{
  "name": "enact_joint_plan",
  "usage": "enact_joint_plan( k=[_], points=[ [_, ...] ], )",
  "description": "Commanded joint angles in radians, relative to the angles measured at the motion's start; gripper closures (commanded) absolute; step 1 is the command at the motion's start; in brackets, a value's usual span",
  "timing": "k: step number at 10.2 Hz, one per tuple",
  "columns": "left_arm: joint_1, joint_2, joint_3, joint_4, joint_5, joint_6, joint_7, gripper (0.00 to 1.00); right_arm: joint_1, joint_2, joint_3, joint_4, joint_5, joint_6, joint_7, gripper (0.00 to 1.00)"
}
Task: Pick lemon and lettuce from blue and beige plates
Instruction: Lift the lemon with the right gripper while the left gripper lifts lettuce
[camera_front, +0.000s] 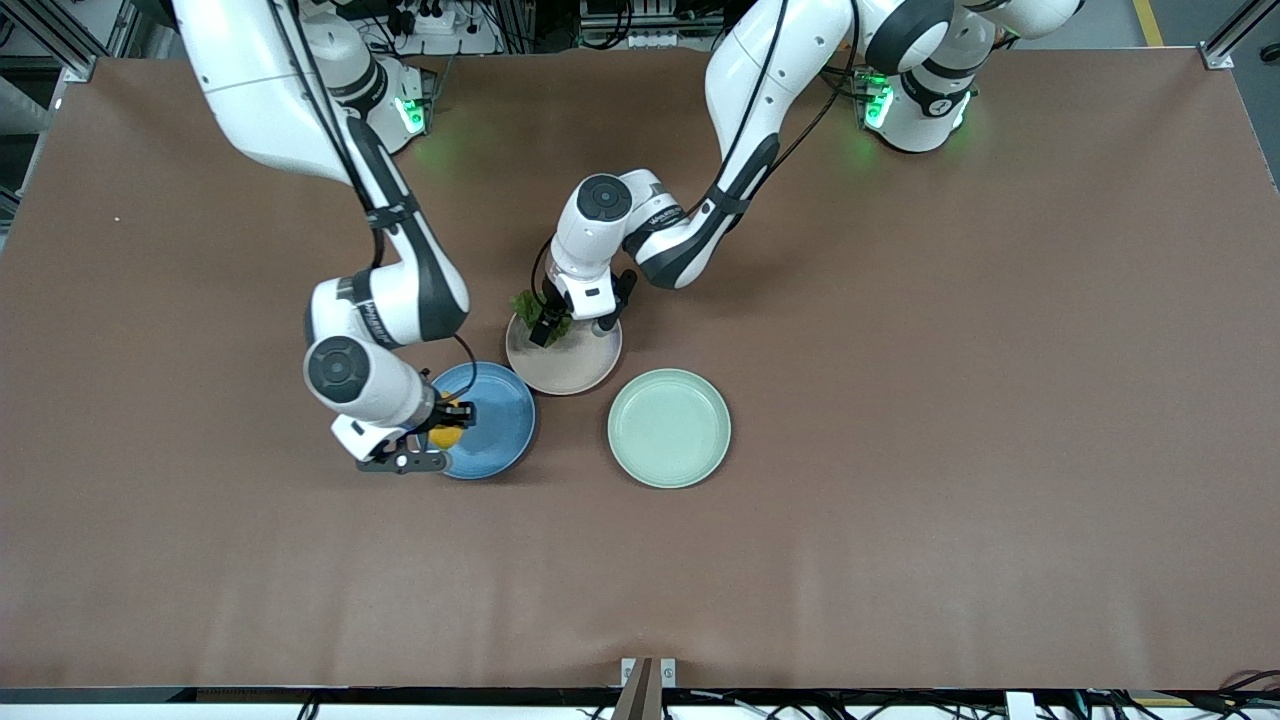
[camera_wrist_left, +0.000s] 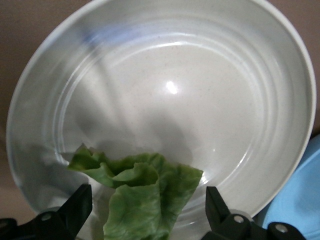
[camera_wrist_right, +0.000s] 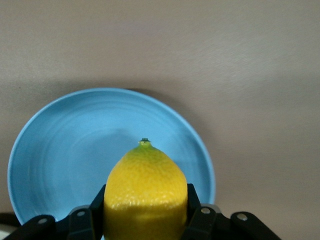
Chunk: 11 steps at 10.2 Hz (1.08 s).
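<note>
The yellow lemon (camera_front: 447, 437) is clamped between the fingers of my right gripper (camera_front: 441, 428), over the blue plate's (camera_front: 500, 420) rim toward the right arm's end. In the right wrist view the lemon (camera_wrist_right: 145, 185) fills my right gripper (camera_wrist_right: 145, 202), and the blue plate (camera_wrist_right: 60, 150) lies under it. My left gripper (camera_front: 547, 327) is open over the beige plate (camera_front: 575, 368). Its fingers stand on either side of the green lettuce (camera_front: 527, 304) without touching it. In the left wrist view the lettuce (camera_wrist_left: 145, 210) lies on the beige plate (camera_wrist_left: 200, 100) between the fingers of my left gripper (camera_wrist_left: 148, 196).
An empty mint-green plate (camera_front: 669, 428) sits beside the beige plate, toward the left arm's end and nearer the front camera. The blue plate's edge shows in the left wrist view (camera_wrist_left: 300, 200). Brown table surface (camera_front: 900, 400) surrounds the three plates.
</note>
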Motion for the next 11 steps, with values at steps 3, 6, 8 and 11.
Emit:
enact_joint_plan(
  k=[3, 6, 8, 11],
  points=[
    [-0.038, 0.031, 0.030, 0.025, 0.007, 0.007, 0.030, 0.15, -0.130, -0.088, 0.006, -0.010, 0.019, -0.126, -0.201, 0.61],
    [-0.044, 0.030, 0.031, 0.024, 0.032, 0.006, 0.030, 0.87, -0.196, -0.107, -0.012, -0.010, 0.004, -0.152, -0.253, 0.62],
    [-0.046, 0.022, 0.031, 0.024, 0.039, 0.001, 0.030, 1.00, -0.229, -0.107, -0.041, -0.012, -0.022, -0.157, -0.288, 0.62],
    [-0.044, -0.007, 0.031, 0.021, 0.047, -0.016, 0.030, 1.00, -0.308, -0.084, -0.052, -0.022, -0.061, -0.148, -0.345, 0.61]
  ],
)
